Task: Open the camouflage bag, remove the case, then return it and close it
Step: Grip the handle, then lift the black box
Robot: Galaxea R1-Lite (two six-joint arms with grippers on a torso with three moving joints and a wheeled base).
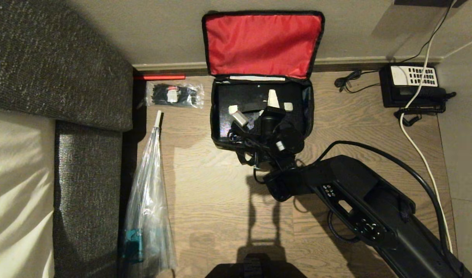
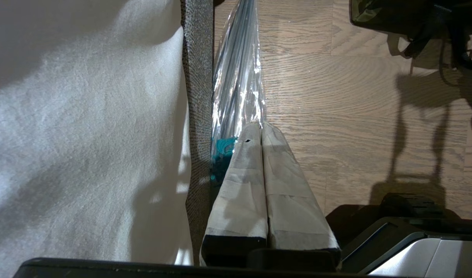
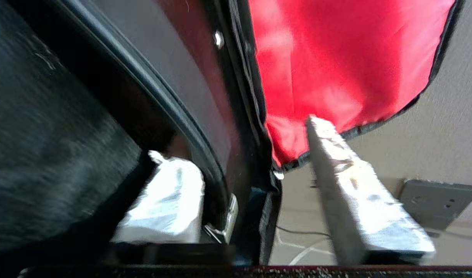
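Head view: the camouflage bag [image 1: 261, 77] lies open on the floor, the case [image 1: 251, 106] inside, its long axis across. The right gripper [image 1: 255, 112] reaches in from the near side.

Left wrist view: the left gripper [image 2: 261, 129] is pressed together, empty, far off.

Right wrist view: the fingers [image 3: 359, 193] stand partly open astride the case's handle; a hold on the case I cannot tell.

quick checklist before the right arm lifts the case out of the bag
1. camouflage bag lid fully open, propped against the wall: ok
2. case lying inside the bag: ok
3. right gripper down in the bag at the case: ok
4. firm hold on the case: cannot tell
5. left gripper shut, parked by the sofa, away from the bag: ok
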